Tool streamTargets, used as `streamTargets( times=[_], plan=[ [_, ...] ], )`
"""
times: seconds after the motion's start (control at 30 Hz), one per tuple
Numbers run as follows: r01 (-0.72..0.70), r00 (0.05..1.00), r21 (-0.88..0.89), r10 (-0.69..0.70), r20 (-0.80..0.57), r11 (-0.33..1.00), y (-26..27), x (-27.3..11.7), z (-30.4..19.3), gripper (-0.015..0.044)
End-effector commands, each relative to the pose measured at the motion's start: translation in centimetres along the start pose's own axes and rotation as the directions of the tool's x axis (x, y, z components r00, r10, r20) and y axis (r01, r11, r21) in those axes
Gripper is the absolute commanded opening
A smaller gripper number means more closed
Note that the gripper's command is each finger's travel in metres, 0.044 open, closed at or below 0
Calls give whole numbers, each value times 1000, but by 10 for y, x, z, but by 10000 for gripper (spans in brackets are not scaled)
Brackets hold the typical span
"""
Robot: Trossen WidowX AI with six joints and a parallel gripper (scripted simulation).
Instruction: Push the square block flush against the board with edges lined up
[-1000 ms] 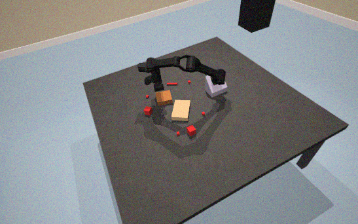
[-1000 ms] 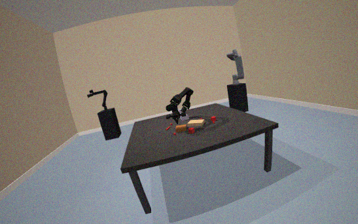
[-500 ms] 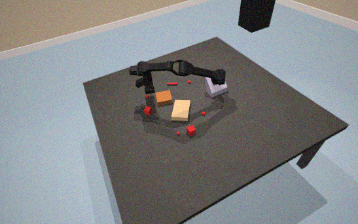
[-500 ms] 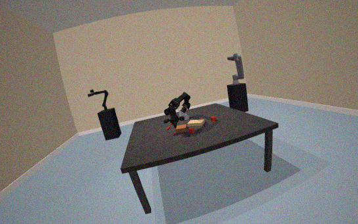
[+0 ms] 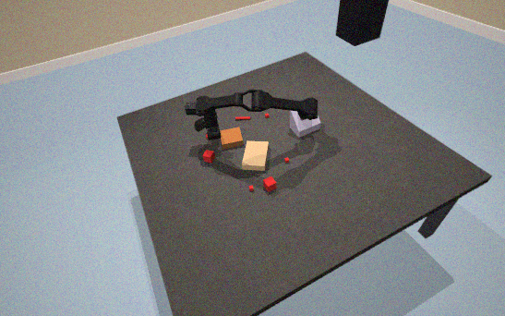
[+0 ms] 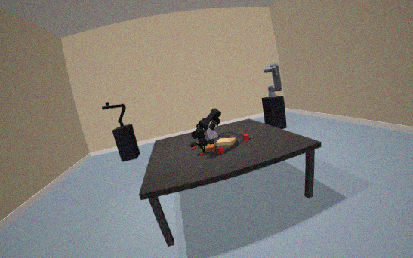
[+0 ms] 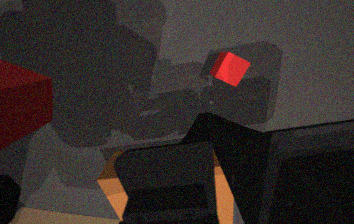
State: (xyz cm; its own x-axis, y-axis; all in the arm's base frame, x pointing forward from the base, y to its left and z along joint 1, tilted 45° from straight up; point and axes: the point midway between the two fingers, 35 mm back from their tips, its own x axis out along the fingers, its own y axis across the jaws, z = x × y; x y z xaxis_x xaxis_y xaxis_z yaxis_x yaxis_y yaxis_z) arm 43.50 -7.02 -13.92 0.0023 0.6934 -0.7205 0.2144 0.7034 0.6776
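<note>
The orange square block (image 5: 231,137) (image 6: 210,147) (image 7: 225,199) lies flat on the table. The cream board (image 5: 256,153) (image 6: 226,141) (image 7: 60,217) lies flat to its right in the top view. A narrow gap seems to separate them, with their edges at different angles. My gripper (image 5: 215,135) (image 6: 204,149) is shut and empty, low beside the block's left side in the top view. Whether the fingertips touch the block is unclear. In the wrist view the black gripper parts cover most of the block.
A red cube (image 5: 209,156) (image 6: 220,150) (image 7: 20,107) stands just in front of the gripper. Another red cube (image 5: 270,184) (image 6: 246,137) stands near the board. A red bar (image 5: 243,118) lies behind the block. Several tiny red cubes lie around. A pale lilac block (image 5: 305,126) stands under the arm's base end.
</note>
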Motion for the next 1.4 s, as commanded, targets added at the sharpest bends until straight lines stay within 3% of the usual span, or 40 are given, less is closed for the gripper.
streamTargets(
  times=[0.0, 1.37],
  plan=[
    [-3, 1000, 6, 3, 3, 1000, 0, -2, -3, 0],
    [-3, 1000, 7, 3, 2, 1000, -2, -2, -29, 0]
  ],
)
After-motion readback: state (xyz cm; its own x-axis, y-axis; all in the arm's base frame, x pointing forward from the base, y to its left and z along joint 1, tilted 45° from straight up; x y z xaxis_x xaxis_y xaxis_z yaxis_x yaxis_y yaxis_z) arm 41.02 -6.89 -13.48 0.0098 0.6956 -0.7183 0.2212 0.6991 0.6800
